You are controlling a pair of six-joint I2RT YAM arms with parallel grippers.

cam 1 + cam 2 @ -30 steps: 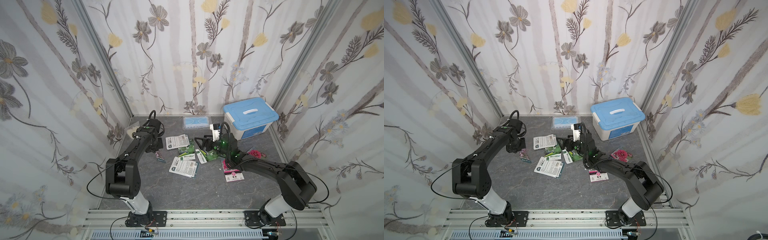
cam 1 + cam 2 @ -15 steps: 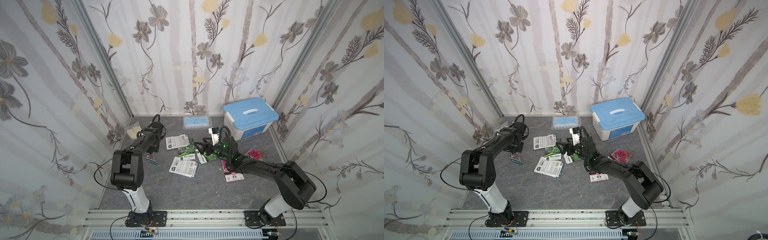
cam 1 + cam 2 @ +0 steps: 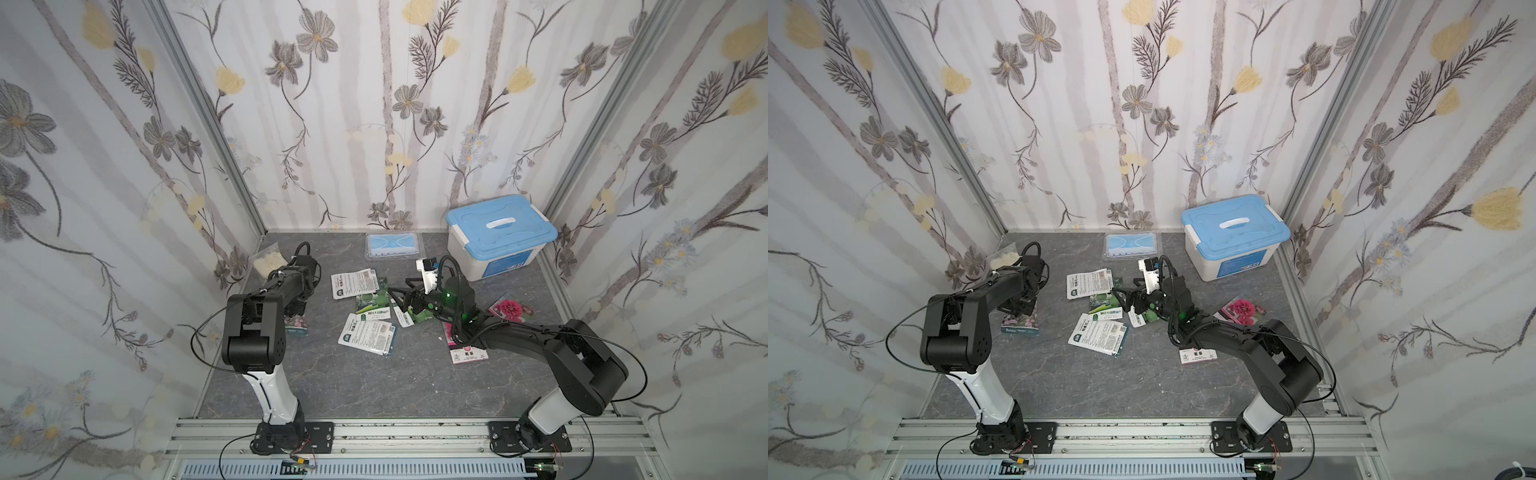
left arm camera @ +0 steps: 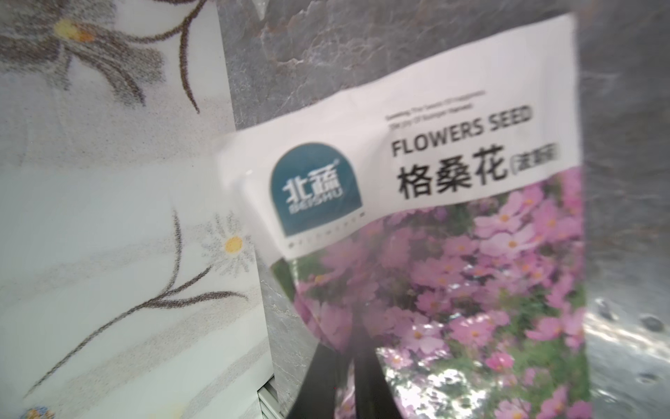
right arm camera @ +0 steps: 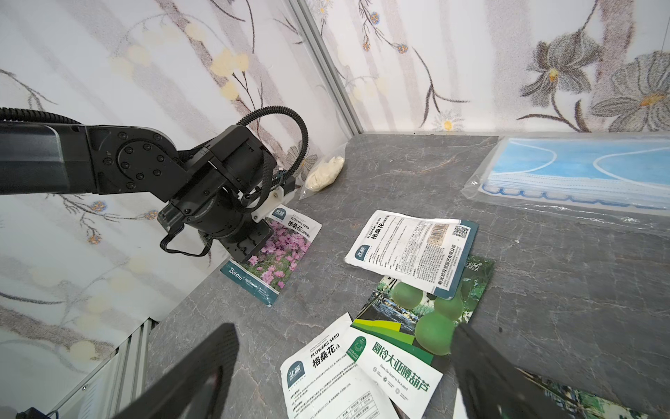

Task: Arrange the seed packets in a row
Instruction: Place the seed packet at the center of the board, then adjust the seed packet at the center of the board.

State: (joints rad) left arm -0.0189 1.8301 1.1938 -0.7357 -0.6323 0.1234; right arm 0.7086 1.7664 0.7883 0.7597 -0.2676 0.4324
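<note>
Left gripper (image 3: pixel 1019 308): down on the far end of the pink-flower packet (image 3: pixel 1020 324); jaws hidden under the wrist.
Pink-flower packet: face up, flat on the grey table (image 3: pixel 1100 386), near the left wall, apart from the pile.
Right gripper (image 3: pixel 1126 296): jaws spread, held high by the middle pile.
Pile: white-backed packet (image 3: pixel 1090 283) overlaps the green gourd packet (image 3: pixel 1101 300); second white-backed packet (image 3: pixel 1098 338) lies nearer the robot bases.
Red-bloom packet (image 3: pixel 1241 311): face up, right of the right arm.
Back edge: mask bag (image 3: pixel 1131 245), blue-lidded box (image 3: pixel 1235 235).

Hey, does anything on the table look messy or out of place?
Yes. The middle seed packets lie in a crooked, overlapping heap: a white-backed packet covers part of a green gourd packet, at different angles.
</note>
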